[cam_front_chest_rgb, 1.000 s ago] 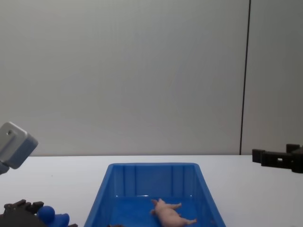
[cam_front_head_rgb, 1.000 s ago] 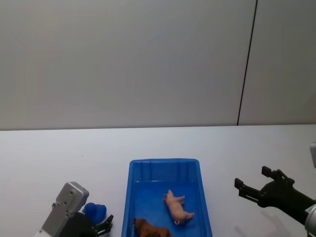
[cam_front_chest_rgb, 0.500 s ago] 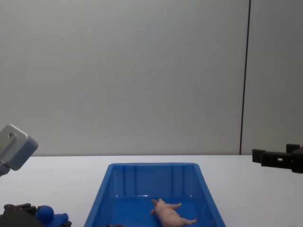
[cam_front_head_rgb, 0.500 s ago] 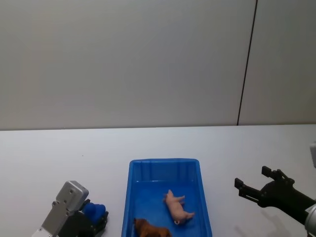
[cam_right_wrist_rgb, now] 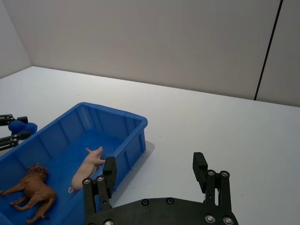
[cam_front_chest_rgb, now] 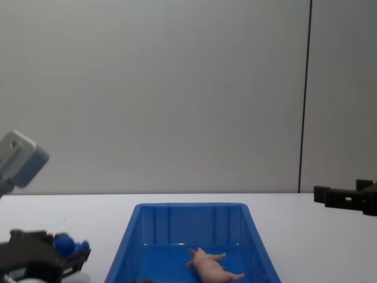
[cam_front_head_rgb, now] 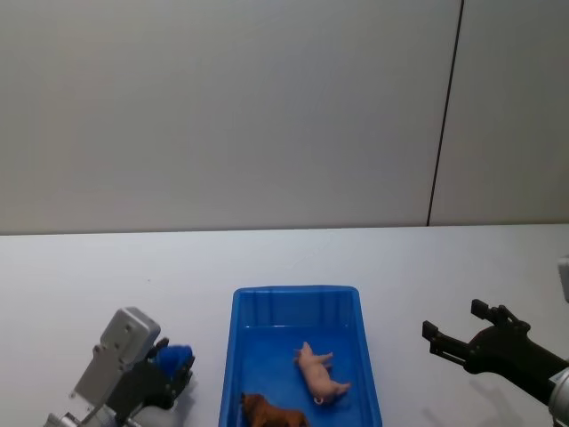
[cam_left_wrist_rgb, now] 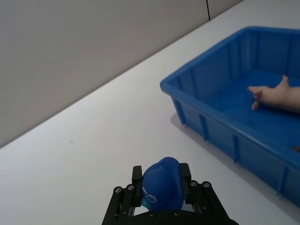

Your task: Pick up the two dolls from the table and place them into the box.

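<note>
Pig (cam_front_head_rgb: 321, 376) and lion (cam_front_head_rgb: 271, 414) lie in box (cam_front_head_rgb: 296, 294); left gripper (cam_left_wrist_rgb: 161, 190) clamps blue toy (cam_left_wrist_rgb: 162, 188) beside it, right gripper (cam_right_wrist_rgb: 155, 171) spread wide, empty.

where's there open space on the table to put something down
Bare table lies behind the box up to the wall, and between the box and the open right gripper. It is tight left of the box, where the left gripper holds a blue toy.

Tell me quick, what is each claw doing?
Left claw: closed on a small blue toy, left of the box.
Right claw: open, holding nothing, right of the box.
</note>
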{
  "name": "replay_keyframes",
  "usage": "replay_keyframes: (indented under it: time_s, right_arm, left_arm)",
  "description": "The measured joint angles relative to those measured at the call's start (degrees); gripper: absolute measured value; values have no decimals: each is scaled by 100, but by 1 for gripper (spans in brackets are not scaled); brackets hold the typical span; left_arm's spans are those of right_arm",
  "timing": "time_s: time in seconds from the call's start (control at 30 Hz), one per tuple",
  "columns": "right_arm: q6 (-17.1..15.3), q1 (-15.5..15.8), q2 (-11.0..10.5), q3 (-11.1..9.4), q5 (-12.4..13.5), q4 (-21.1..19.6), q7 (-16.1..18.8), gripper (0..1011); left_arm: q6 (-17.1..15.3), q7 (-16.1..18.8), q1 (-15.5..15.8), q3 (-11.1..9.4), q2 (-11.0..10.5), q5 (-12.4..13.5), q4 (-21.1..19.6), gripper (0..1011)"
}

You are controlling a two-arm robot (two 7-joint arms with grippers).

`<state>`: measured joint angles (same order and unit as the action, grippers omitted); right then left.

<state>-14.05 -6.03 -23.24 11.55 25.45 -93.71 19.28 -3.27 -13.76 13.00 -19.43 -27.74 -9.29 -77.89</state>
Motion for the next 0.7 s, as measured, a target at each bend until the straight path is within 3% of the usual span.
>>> replay_keyframes:
  time_s: [0.33,0.7]
  right_arm:
    - [0,0,0,0,0,0,0,1001]
    - [0,0,0,0,0,0,0,1001]
  left_arm:
    - [110,-34,139,28,52,126,-413,415]
    - [266,-388,455,-147,416,272,-653,353]
